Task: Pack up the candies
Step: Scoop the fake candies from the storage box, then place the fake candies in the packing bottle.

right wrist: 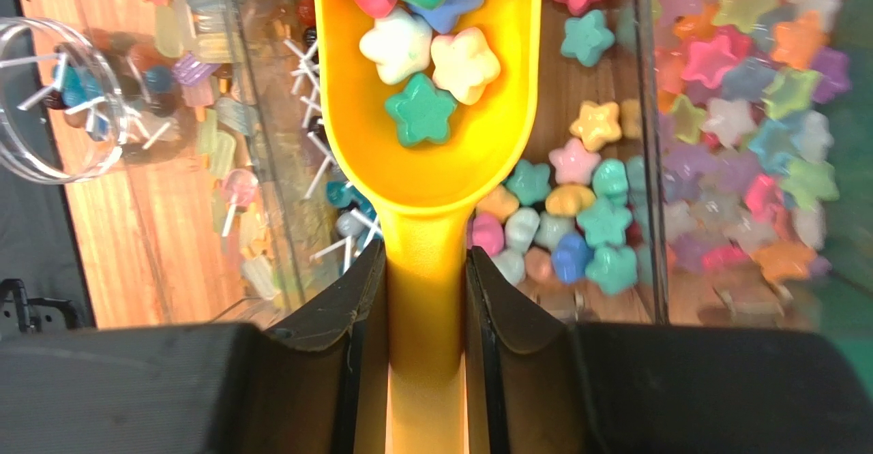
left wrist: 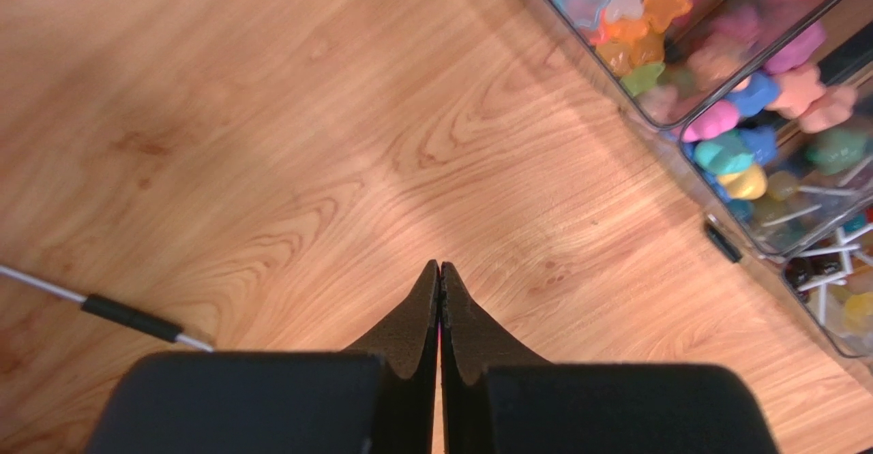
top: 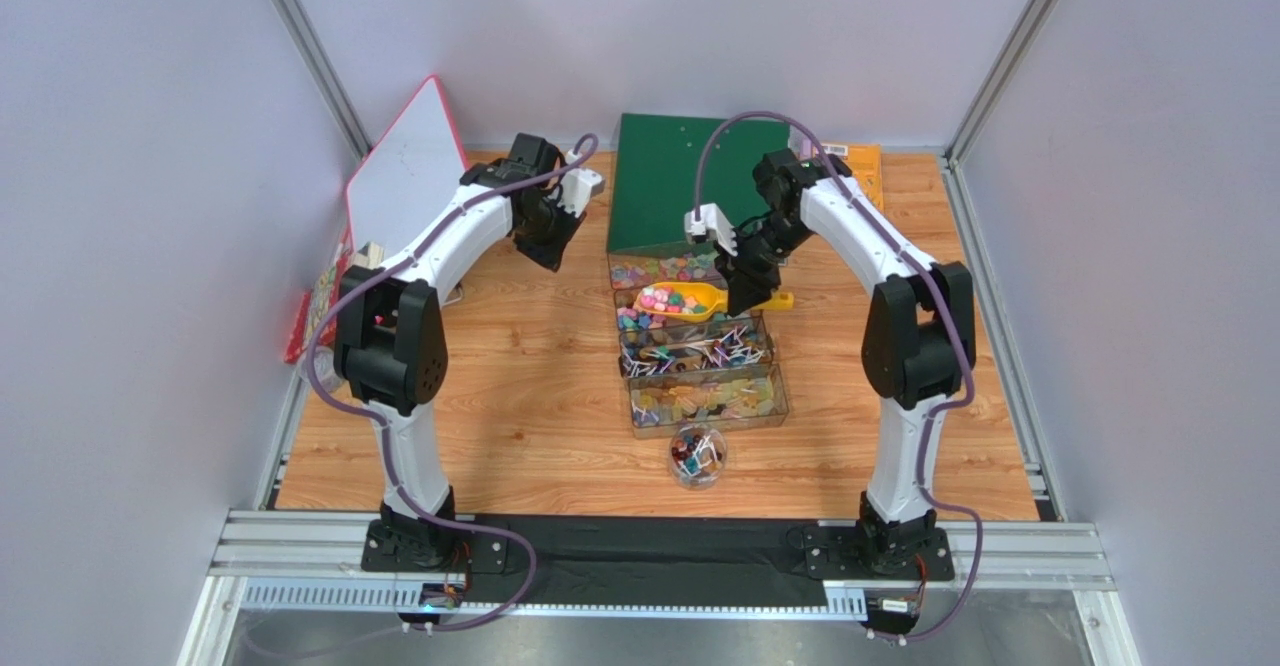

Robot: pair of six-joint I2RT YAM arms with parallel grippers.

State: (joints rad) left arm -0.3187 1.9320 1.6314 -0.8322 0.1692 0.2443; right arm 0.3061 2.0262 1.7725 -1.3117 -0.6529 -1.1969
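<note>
- Left gripper [left wrist: 440,270] clenched on nothing, low over the table [top: 496,396] beside the bins [right wrist: 656,168]; best left parked.
- Right gripper [right wrist: 425,270] clamped on the scoop [right wrist: 441,178] by its handle; grip firmly, no twisting.
- Scoop loaded, over the star bin; keep level, lift clear of bin walls before travelling.
- Cup [right wrist: 111,117] near the front edge, probably the target; tip slowly over its mouth.
- Candies [right wrist: 420,106]: several in the scoop, the rest in the bins and the cup.
</note>
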